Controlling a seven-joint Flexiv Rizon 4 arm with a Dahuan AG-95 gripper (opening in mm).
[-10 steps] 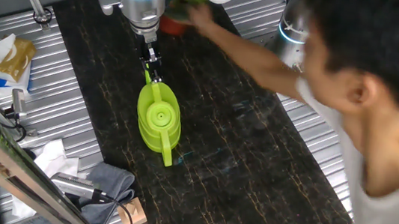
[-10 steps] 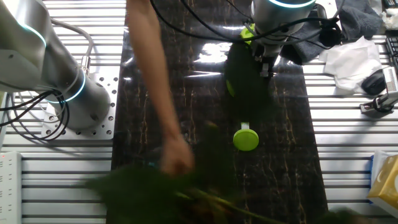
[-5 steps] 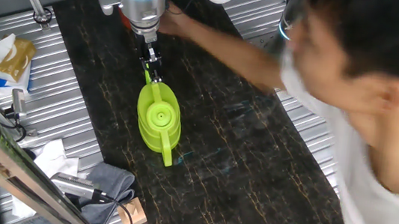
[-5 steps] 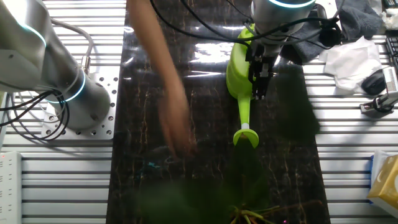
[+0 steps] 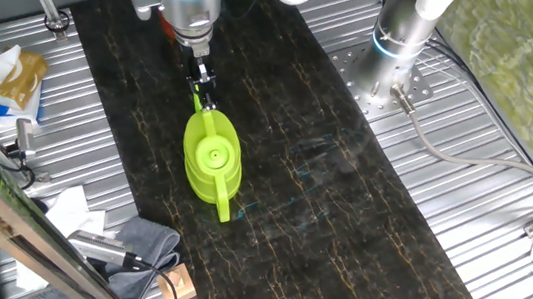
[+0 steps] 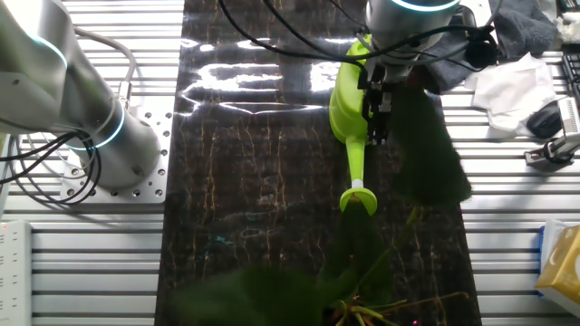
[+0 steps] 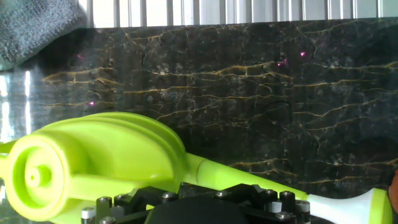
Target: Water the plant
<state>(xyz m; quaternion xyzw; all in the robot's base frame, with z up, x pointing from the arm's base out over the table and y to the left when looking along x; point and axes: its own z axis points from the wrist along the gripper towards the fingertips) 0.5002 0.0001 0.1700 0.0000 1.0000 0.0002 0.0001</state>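
We see bright, even overhead light in all three views. In the other fixed view it throws strong white glare streaks (image 6: 254,77) across the far end of the glossy black marble tabletop (image 6: 263,199), washing out the veining there. The plant leaves (image 6: 426,149) close to that camera are dark, soft blurs, well out of focus, while the lime-green watering can (image 6: 349,104) behind them stays sharp. In one fixed view the watering can (image 5: 211,158) is crisp with only a faint shadow beneath it, and a mottled green patch (image 5: 519,53) in the upper right corner is smeared. In the hand view the grey cloth (image 7: 34,28) at the top left is blurred, and small magenta specks (image 7: 283,62) dot the dark marble.
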